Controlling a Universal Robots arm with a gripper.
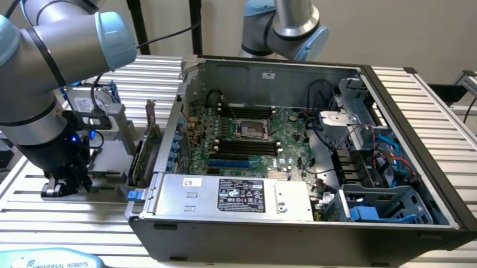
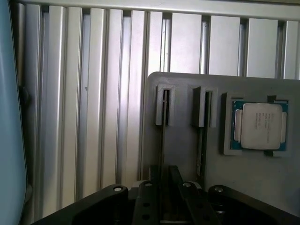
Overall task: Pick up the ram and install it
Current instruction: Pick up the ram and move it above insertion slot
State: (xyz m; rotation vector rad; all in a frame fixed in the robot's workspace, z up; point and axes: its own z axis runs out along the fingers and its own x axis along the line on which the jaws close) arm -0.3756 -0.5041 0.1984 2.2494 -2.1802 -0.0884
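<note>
You have one ribbed aluminium table (image 1: 153,72), and on it one open computer case (image 1: 298,223) lying flat, its motherboard (image 1: 246,134) facing up. The board has one processor socket (image 1: 251,129) with black memory slots on either side; you can't count those with certainty. Two arms are visible. One stands behind the case (image 1: 292,28). The working arm (image 1: 44,72) is at the exterior view's left, reaching down outside the case to one grey holder (image 1: 111,162) on the table. One upright green expansion card (image 1: 149,142) stands between that holder and the case wall, so the wall and the card both lie between the gripper (image 1: 66,184) and the motherboard. In the wrist view the holder (image 2: 183,93) carries three parts: two thin boards on edge in two parallel grooves, and one square silver processor chip (image 2: 260,125) flat in its recess. The ram (image 2: 163,131) is the board in the groove farther from the chip, seated in the holder. The second stick (image 2: 202,140) sits between it and the chip. The ram's long axis runs straight away from the gripper (image 2: 166,176), parallel to the table's ribs, with its thin edge upward. The gripper sits low over about the middle of that groove, in line with the ram. You cannot tell whether it has closed on the board.
</note>
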